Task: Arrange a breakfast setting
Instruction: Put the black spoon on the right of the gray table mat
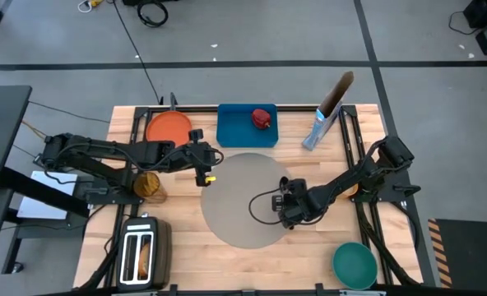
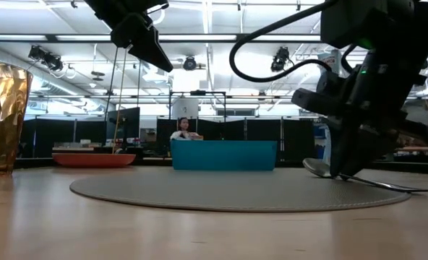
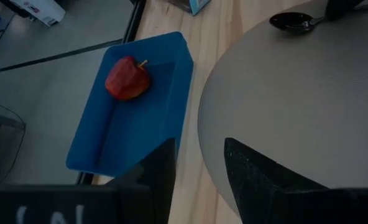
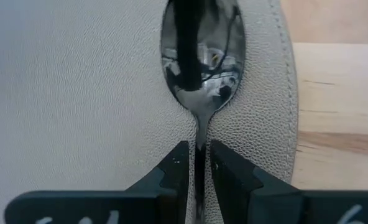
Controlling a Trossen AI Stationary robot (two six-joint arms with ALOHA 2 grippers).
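Right end effector [image 4: 197, 163] sits low on the grey mat [image 1: 243, 197], its two fingers set on either side of the metal spoon [image 4: 199, 68] handle; a thin gap shows beside the handle, so I cannot tell if it grips. That spoon lies flat near the mat's edge. Left end effector [image 3: 197, 171] hangs above the mat's far rim with fingers apart and empty, near the blue tray [image 3: 131, 106] holding the red apple [image 3: 127, 78].

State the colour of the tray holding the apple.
Blue. The tray shows best in the left wrist view, the red apple inside it.
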